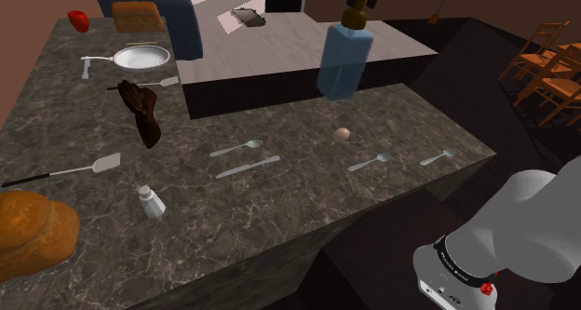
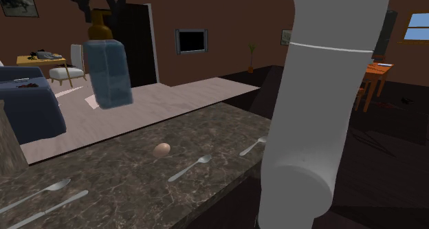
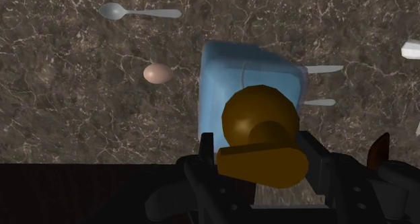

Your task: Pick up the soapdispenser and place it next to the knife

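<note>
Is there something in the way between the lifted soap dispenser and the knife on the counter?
Nothing tall. The soap dispenser, clasped in the gripper, hangs above the counter. Away from the knife an egg lies low on the counter, and a spoon lies close beside the knife, so that side offers little room.

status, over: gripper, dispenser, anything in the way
Gripper shut on dispenser pump. Dispenser aloft, off the counter. Knife flat on counter, spoon beside it. Egg sits away from the path.
</note>
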Available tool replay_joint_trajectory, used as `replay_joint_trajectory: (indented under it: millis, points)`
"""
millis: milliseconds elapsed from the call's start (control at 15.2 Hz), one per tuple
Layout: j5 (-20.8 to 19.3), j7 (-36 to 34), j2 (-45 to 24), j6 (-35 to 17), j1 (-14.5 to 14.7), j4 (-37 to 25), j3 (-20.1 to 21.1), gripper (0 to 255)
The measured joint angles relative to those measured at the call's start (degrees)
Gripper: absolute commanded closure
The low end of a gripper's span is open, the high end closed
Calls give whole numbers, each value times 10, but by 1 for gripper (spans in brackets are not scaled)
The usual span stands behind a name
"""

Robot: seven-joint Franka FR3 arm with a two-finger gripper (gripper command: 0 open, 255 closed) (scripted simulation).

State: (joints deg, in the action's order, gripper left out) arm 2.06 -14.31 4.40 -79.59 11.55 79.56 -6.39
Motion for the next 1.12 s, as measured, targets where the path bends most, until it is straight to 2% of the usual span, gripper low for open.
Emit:
replay_joint_trajectory:
  millis: [198, 330, 1122]
  points:
    - [2, -37, -34, 32, 17, -67, 19, 255]
    - [1, -52, -42, 39, 24, -82, 26, 255]
    - [-3, -57, 11, -66, 28, 75, 31, 255]
